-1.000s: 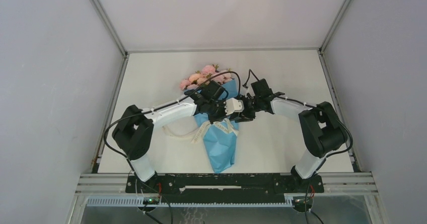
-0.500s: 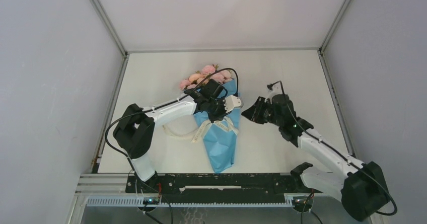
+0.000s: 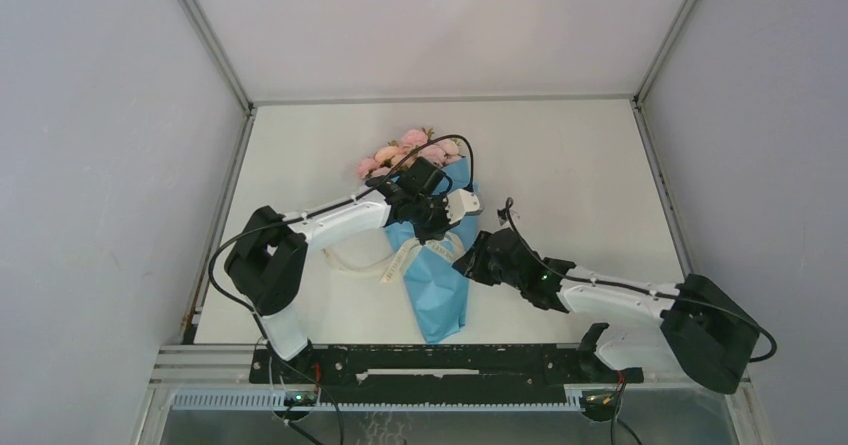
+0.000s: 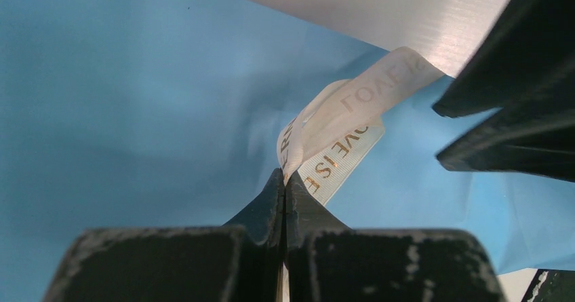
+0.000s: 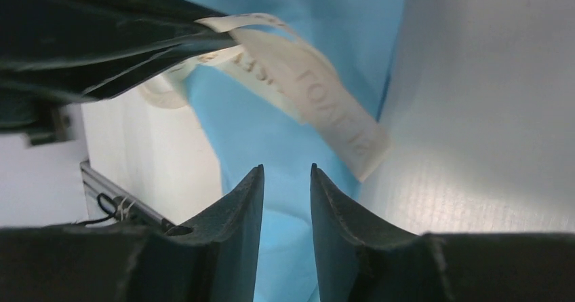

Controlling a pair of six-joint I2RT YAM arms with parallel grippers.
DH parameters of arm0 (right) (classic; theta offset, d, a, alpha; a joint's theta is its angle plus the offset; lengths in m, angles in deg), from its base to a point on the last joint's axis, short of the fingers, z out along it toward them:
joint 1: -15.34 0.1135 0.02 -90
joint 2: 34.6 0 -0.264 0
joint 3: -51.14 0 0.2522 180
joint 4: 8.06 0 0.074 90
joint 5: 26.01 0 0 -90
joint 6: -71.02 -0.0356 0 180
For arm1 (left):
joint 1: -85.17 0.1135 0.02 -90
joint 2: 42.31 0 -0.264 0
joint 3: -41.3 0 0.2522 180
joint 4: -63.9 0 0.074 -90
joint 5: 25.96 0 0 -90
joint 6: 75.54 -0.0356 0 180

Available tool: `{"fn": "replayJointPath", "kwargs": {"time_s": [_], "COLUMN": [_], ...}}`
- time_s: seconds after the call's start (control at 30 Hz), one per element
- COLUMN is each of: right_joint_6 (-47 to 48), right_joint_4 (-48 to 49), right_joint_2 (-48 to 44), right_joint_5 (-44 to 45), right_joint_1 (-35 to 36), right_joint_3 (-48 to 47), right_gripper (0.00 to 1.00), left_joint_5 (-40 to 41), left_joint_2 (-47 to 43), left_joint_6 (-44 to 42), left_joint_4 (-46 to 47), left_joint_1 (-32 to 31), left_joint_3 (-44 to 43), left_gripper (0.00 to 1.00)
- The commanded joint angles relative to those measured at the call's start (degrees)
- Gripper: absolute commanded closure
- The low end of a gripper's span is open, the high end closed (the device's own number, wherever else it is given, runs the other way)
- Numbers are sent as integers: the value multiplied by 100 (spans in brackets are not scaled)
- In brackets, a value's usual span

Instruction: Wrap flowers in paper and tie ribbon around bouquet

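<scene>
The left arm (image 3: 340, 215) is stretching forward, jaws pinching tight; the right arm (image 3: 620, 300) is reaching across low, jaws gaping slightly.

The table (image 3: 560, 155) is white and flat. A grey wall (image 3: 100, 185) stands on the left side and another grey wall (image 3: 770, 115) stands on the right. A paler wall (image 3: 440, 25) stands at the back. Thin metal bars (image 3: 205, 37) run up the corners where the walls meet. A black rail (image 3: 450, 358) lies along the near edge of the table, with a white toothed strip (image 3: 400, 402) just below it. The light is soft and even, with only faint shadows on the table.
</scene>
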Motion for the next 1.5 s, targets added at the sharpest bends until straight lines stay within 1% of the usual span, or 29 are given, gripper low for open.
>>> {"fn": "replayJointPath", "kwargs": {"time_s": [0.0, 0.07, 0.2, 0.37, 0.53, 0.8, 0.87, 0.9, 0.93, 1.0, 1.03, 1.07, 1.1, 1.13, 1.23, 1.33, 1.4, 1.47], "right_joint_6": [-304, -195, 51, 91, 322, 479, 537, 569, 607, 696, 766, 863, 1044, 1291, 2104, 2588, 2786, 2944], "right_joint_4": [653, 744, 527, 505, 459, 552, 586, 619, 639, 626, 583, 523, 470, 428, 208, -688, -1226, -1569], "right_joint_2": [392, 497, 783, 1084, 1410, 1653, 1747, 1789, 1842, 1892, 1868, 1822, 1690, 1566, 1136, 739, 518, 340], "right_joint_5": [187, 213, 335, 490, 551, 729, 814, 822, 815, 763, 740, 713, 655, 532, -582, -1795, -2337, -2699], "right_joint_1": [-128, -165, -208, -390, -480, -582, -608, -633, -672, -758, -791, -809, -813, -814, -810, -938, -1004, -966], "right_joint_3": [-115, -167, -493, -545, -785, -925, -959, -970, -984, -991, -991, -990, -991, -991, -991, -991, -991, -983], "right_gripper": [59, 59, 58, 53, 53, 54, 58, 63, 71, 90, 97, 100, 100, 100, 100, 100, 100, 100], "left_joint_5": [-200, -196, -221, -258, -271, -291, -293, -303, -316, -387, -423, -430, -412, -374, -328, -320, -277, -213], "left_joint_2": [-112, -121, -93, -104, -82, -22, -23, -19, -15, -31, -41, -42, -24, -6, 71, 201, 288, 369], "left_joint_6": [67, 54, 48, 37, 14, -1, -7, 0, 0, 34, 72, 124, 178, 213, 272, 289, 276, 254], "left_joint_4": [54, 53, 17, -13, -67, -109, -122, -127, -150, -177, -175, -171, -171, -171, -145, -141, -145, -153], "left_joint_1": [29, 25, 27, 26, 23, 28, 30, 31, 31, 58, 85, 131, 179, 226, 376, 479, 508, 534], "left_joint_3": [-276, -270, -270, -273, -347, -401, -410, -418, -431, -466, -485, -522, -569, -615, -742, -878, -964, -1033], "left_gripper": [100, 100, 100, 100, 100, 100, 100, 100, 100, 100, 100, 100, 100, 100, 100, 100, 100, 99]}}
